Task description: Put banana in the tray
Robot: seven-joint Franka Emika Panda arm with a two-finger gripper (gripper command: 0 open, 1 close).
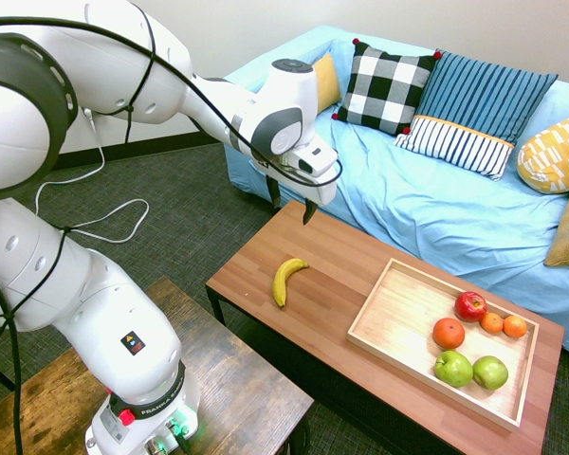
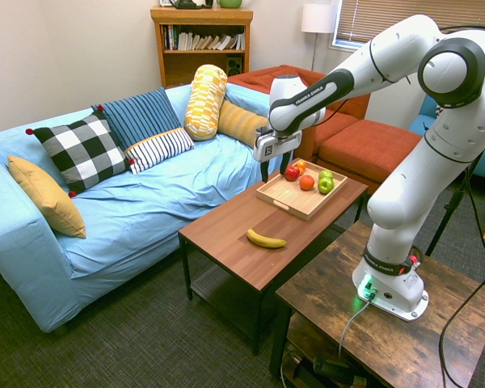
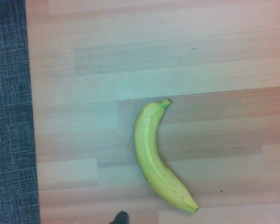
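Observation:
The banana (image 1: 286, 280) (image 2: 265, 238) (image 3: 156, 156) lies flat on the brown coffee table (image 1: 313, 313), near the end away from the tray. The light wooden tray (image 1: 398, 318) (image 2: 284, 200) sits at the table's other end and holds apples and oranges. My gripper (image 1: 291, 202) (image 2: 274, 167) hangs well above the table, over the bare wood around the banana, pointing down. Its two dark fingers stand apart with nothing between them, so it is open.
In the tray lie a red apple (image 1: 470, 305), two green apples (image 1: 453, 368), and three oranges (image 1: 448, 333). A blue sofa (image 1: 436, 199) with cushions runs along the table's far side. A darker rustic table (image 1: 218, 379) stands close by.

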